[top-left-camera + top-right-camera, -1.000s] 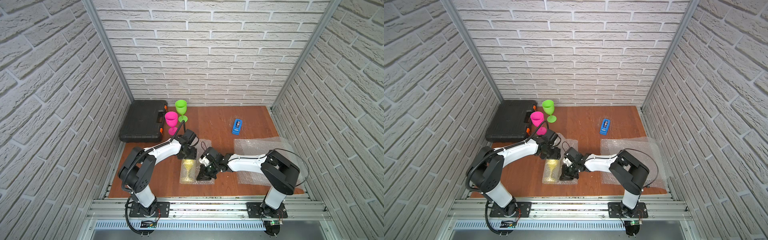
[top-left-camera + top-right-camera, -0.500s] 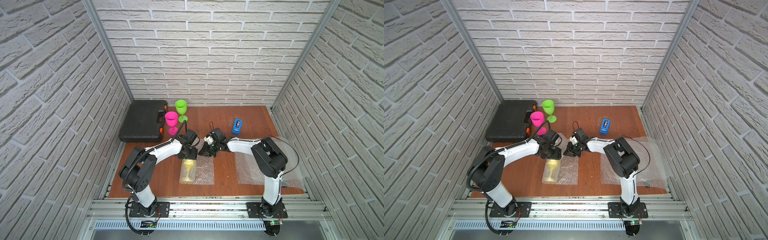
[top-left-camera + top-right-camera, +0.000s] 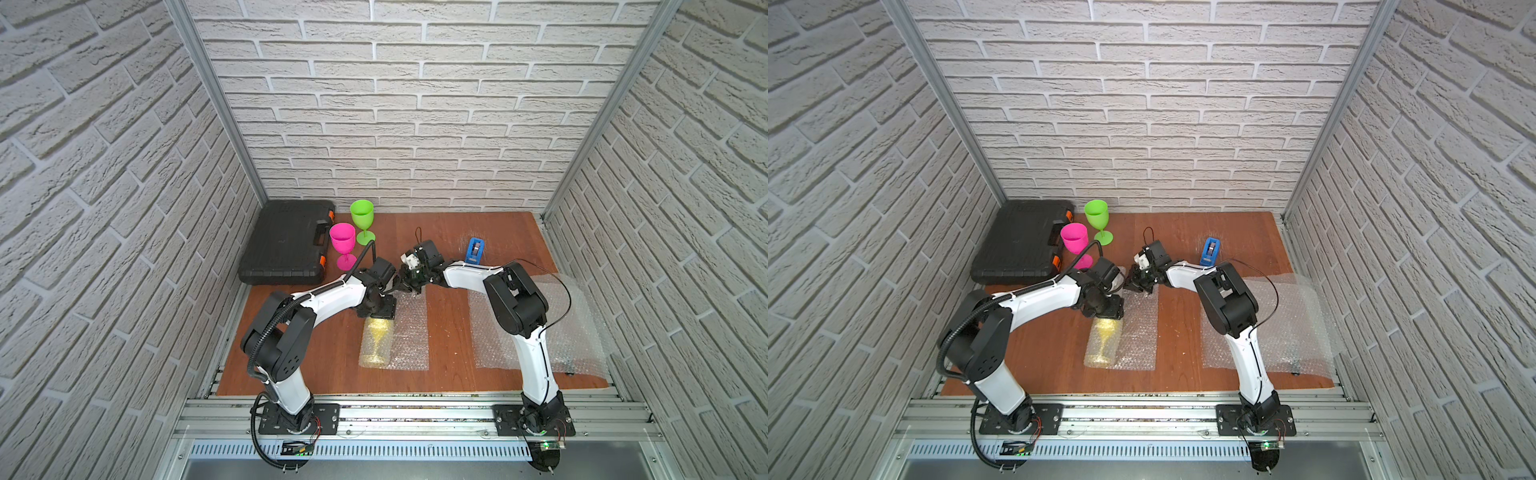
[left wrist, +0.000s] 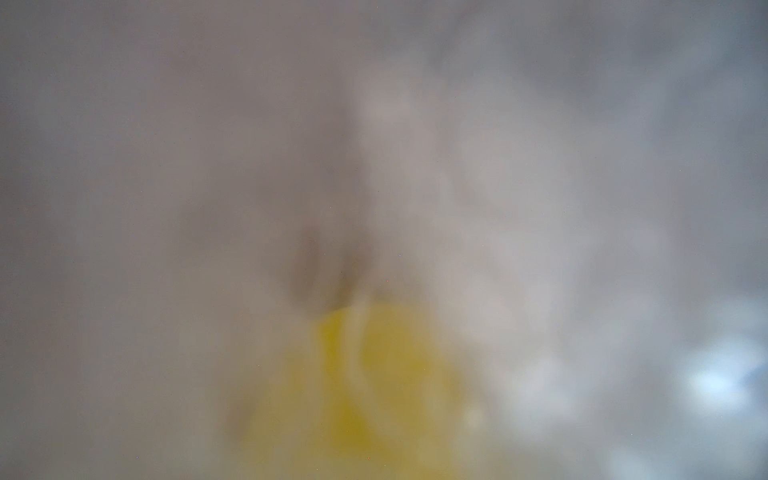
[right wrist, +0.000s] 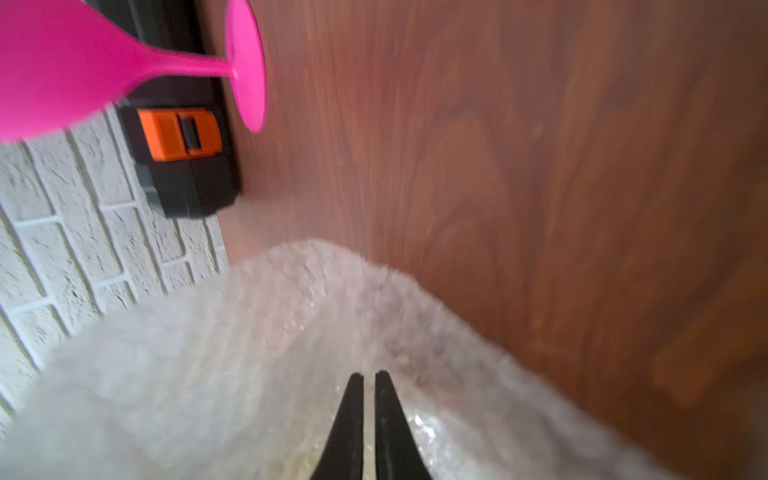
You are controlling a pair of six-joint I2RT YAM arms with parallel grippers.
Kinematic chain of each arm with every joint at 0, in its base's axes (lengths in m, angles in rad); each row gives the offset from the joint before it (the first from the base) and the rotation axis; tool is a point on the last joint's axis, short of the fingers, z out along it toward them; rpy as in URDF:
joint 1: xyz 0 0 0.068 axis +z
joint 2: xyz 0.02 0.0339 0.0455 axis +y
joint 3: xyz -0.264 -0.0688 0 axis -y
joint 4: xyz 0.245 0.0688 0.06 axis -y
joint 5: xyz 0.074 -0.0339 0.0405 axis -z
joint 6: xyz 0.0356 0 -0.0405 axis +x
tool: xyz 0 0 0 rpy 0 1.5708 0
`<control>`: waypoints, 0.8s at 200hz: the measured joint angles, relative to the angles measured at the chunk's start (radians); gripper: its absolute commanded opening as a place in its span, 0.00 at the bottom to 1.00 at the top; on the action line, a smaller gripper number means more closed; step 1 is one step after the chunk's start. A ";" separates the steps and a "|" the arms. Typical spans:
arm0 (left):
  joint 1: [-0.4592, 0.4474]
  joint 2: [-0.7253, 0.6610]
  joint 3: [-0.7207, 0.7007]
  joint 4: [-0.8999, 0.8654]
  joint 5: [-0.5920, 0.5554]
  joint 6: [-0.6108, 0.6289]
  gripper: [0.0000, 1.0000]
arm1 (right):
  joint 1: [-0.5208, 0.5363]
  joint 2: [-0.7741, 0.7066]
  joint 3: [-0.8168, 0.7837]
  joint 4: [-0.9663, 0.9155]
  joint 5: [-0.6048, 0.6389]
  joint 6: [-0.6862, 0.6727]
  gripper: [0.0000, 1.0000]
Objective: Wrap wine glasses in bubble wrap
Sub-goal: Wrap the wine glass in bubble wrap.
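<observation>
- The yellow goblet lies on its side on the desk. It is rolled inside the left edge of a bubble wrap sheet, with its bowl toward the back wall and its foot toward the front rail.
- The left claw sits right on the bowl end of that roll. Its wrist view is only a grey blur with a yellow patch, so I cannot tell whether its jaws grip the roll or merely rest there.
- The right claw is closed to a thin slit on the far edge of the same sheet, which rises around its fingers. In both top views it is just beside the left claw.
- The pink goblet and the green goblet stand upright and unwrapped near the back, next to a closed black case.
- A second bubble wrap sheet lies flat on the right part of the desk.
- A blue tape dispenser stands behind it, apart from both sheets.
</observation>
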 measured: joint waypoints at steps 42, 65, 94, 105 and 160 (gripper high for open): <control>-0.021 0.048 0.066 -0.070 -0.045 -0.035 0.61 | -0.048 -0.094 -0.076 -0.068 0.038 -0.039 0.16; -0.035 0.076 0.104 -0.108 -0.070 -0.057 0.61 | -0.057 -0.258 -0.189 -0.125 0.062 -0.079 0.22; -0.048 0.098 0.134 -0.138 -0.092 -0.080 0.61 | -0.038 -0.478 -0.372 -0.114 0.060 -0.082 0.29; -0.051 0.102 0.138 -0.143 -0.097 -0.087 0.61 | -0.017 -0.532 -0.443 -0.098 0.060 -0.079 0.33; -0.057 0.104 0.140 -0.144 -0.105 -0.099 0.62 | 0.179 -0.569 -0.654 0.032 0.037 0.018 0.48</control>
